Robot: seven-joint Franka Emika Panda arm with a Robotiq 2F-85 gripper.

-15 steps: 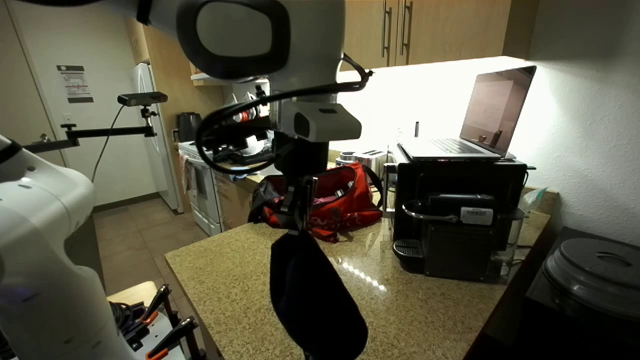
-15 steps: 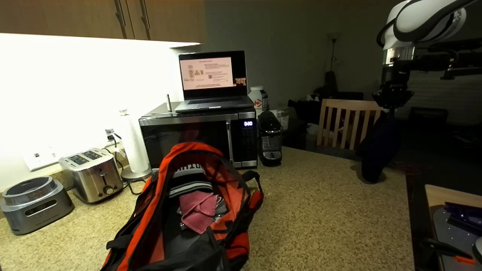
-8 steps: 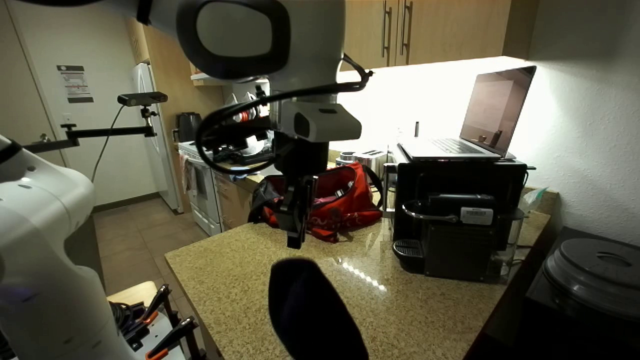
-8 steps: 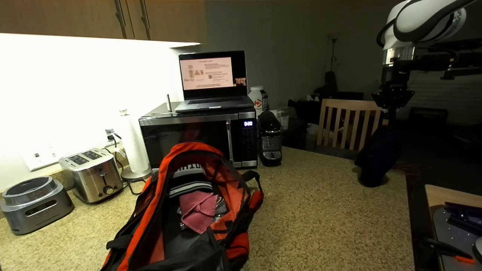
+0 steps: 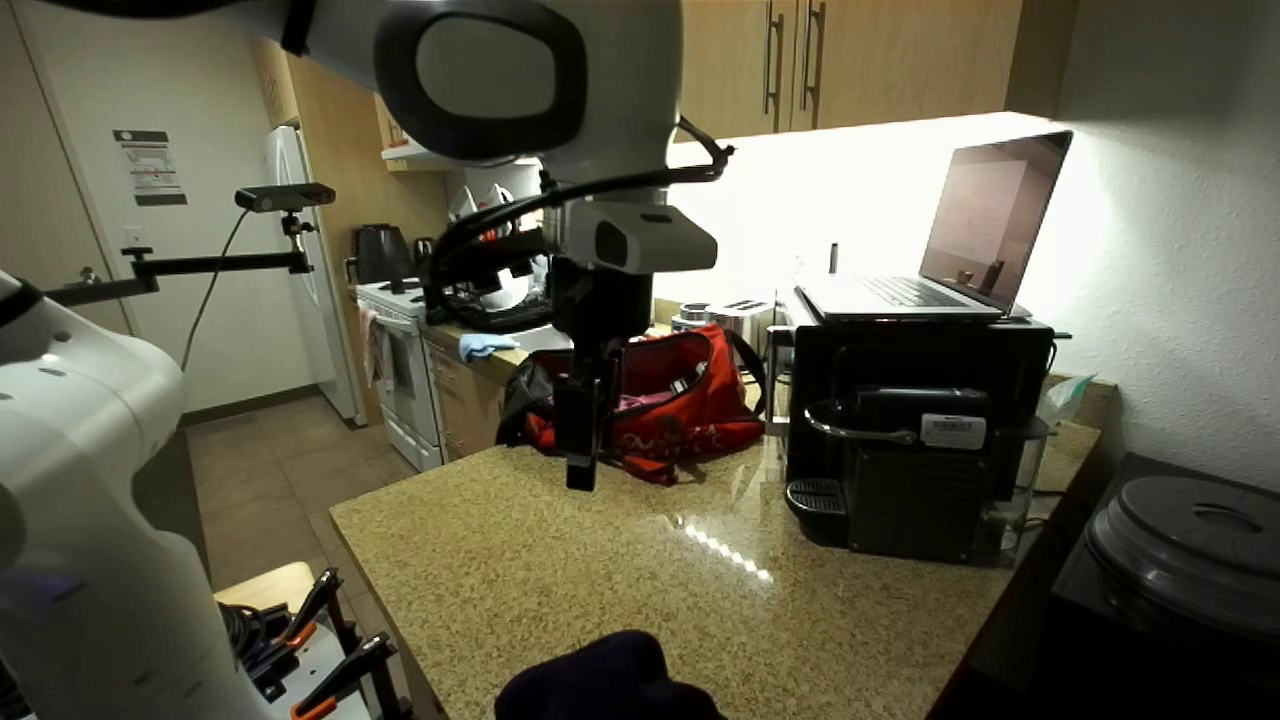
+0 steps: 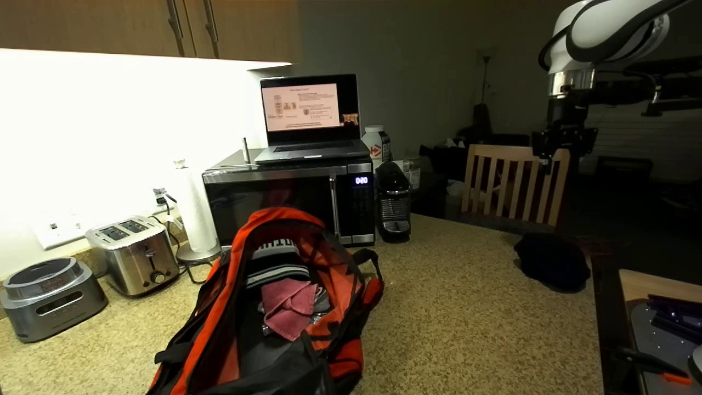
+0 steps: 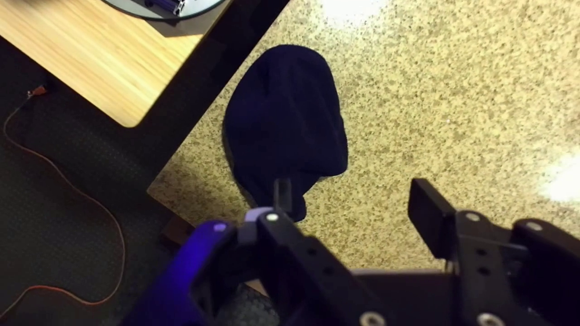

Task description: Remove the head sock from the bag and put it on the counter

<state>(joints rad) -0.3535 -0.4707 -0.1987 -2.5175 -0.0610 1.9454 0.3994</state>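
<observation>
The dark navy head sock (image 7: 285, 117) lies slumped on the speckled counter (image 7: 453, 104), close to its corner. In both exterior views it is a dark heap, the head sock (image 6: 553, 264) near the counter's edge and the head sock (image 5: 605, 682) cut off at the bottom of the frame. Above it hangs my gripper (image 7: 351, 197), its fingers wide apart with mostly counter seen between them. One finger (image 7: 282, 194) overlaps the sock's narrow end in the wrist view, but a gap separates them in both exterior views. The red and black bag (image 6: 356, 299) stands unzipped on the counter.
Inside the bag lie a pink cloth (image 6: 288, 307) and a striped knit item (image 6: 277, 263). Behind it are a toaster (image 6: 134, 255), a paper towel roll (image 6: 194, 208), a microwave (image 6: 274, 203) bearing a laptop (image 6: 310, 148), and a coffee machine (image 6: 394, 203). A wooden-topped stand (image 7: 113, 59) adjoins the counter.
My gripper has opened and let go of the head sock. The sock has dropped and collapsed onto the counter, and the arm has shifted slightly since.
</observation>
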